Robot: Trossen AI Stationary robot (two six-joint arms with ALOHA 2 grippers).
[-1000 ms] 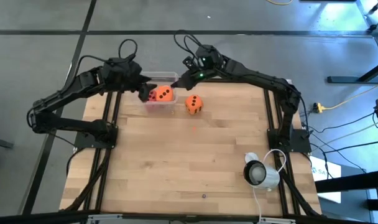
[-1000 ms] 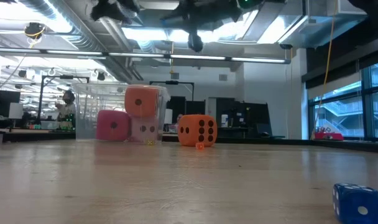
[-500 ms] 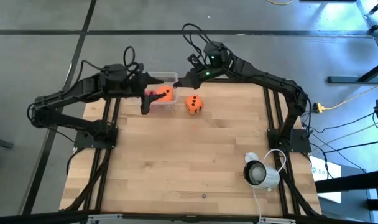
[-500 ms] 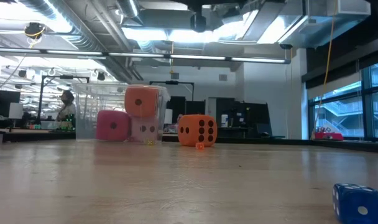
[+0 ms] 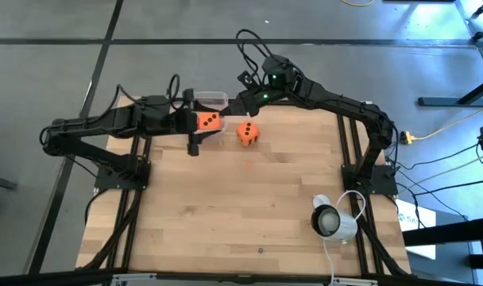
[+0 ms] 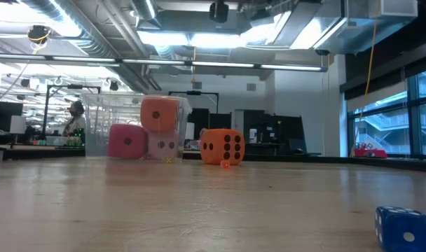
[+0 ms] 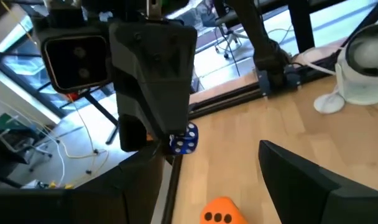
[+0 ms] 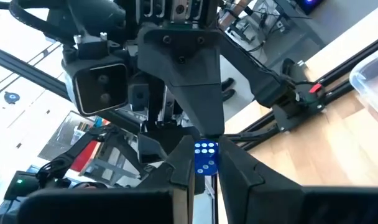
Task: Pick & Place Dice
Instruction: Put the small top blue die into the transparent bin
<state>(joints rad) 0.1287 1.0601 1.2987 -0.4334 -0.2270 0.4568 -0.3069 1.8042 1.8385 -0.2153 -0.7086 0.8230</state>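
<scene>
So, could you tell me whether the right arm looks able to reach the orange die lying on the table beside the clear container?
Probably yes: the orange die sits alone on bare wood, just below the right gripper, with nothing between them; the left gripper is high above the clear container.

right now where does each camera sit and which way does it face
High: overhead, straight down on the table, both arms, clear bin.
Low: table height, level across at the bin and orange die; no gripper visible.
Left wrist: on the left arm, looking past its own fingers at the blue die.
Right wrist: on the right arm, past its own fingers.
Shared: both wrist views show the blue die.
</scene>
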